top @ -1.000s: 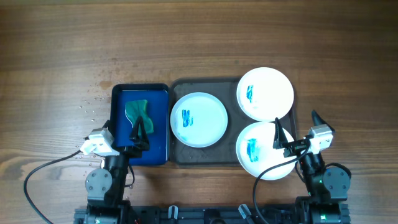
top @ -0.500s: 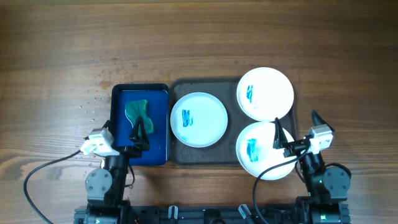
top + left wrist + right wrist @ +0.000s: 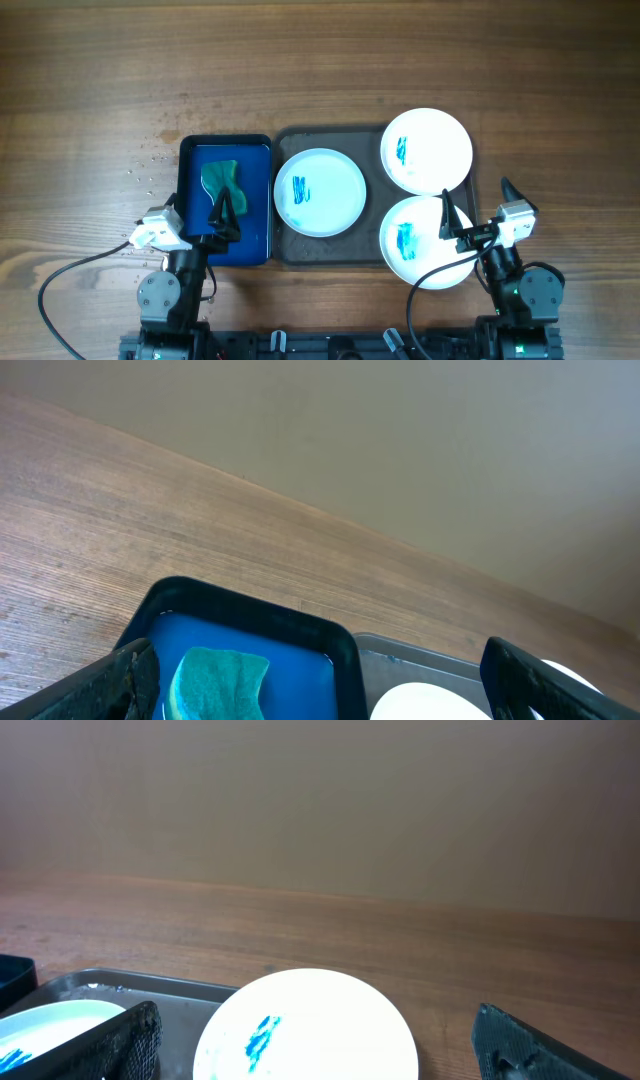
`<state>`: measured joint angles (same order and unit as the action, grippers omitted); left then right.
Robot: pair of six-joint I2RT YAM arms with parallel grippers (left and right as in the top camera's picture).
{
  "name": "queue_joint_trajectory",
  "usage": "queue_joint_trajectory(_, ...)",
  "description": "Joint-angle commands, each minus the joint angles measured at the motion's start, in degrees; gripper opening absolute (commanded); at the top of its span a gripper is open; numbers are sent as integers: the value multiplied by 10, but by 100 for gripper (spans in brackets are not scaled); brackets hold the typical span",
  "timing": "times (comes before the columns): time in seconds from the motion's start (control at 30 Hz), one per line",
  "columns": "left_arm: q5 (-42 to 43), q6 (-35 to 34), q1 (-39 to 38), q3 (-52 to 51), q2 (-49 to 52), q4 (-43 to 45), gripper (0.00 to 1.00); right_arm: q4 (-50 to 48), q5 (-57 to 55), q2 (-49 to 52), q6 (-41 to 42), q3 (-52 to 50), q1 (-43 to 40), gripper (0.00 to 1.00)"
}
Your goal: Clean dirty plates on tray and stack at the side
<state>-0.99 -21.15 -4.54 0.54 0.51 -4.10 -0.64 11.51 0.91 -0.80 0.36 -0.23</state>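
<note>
While hanging well above the near edge of the table point(image 3: 100, 80), holding nothing at all: left gripper point(image 3: 198, 207), fingers flung wide apart, empty, one finger over the near part of the blue tray point(image 3: 184, 180), its tip over the near end of the green sponge point(image 3: 222, 180) lying inside it. Over on the other side, right gripper point(image 3: 476, 203), fingers equally wide apart, empty too, one tip above the near-right plate point(image 3: 415, 245), the other out past the tray point(image 3: 290, 250). And there on that dark tray, right beside the blue one: all three plates, white, each with a blue smear near the middle. Left plate point(image 3: 320, 192) flat and wholly inside the rim. Far-right plate point(image 3: 427, 150) hanging over the far corner. Near-right plate spilling over the near edge. Those two on the right touching, possibly overlapping, hard to call. A scatter of small specks point(image 3: 148, 165) on the wood left of the blue tray.
</note>
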Motion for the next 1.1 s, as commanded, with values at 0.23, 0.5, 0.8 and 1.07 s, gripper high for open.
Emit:
queue_joint_trajectory(0.23, -6, 1, 3, -2, -1, 0, 100, -2, -3, 1, -7, -1, 3, 100)
queue_joint_trajectory(0.5, -6, 1, 3, -2, -1, 0, 100, -2, -3, 1, -7, -1, 3, 100)
queue_joint_trajectory(0.8, -6, 1, 3, -2, -1, 5, 100, -2, -3, 1, -7, -1, 3, 100)
queue_joint_trajectory(1.07, 26, -1, 3, 2, -1, 38, 100, -2, -3, 1, -7, -1, 3, 100)
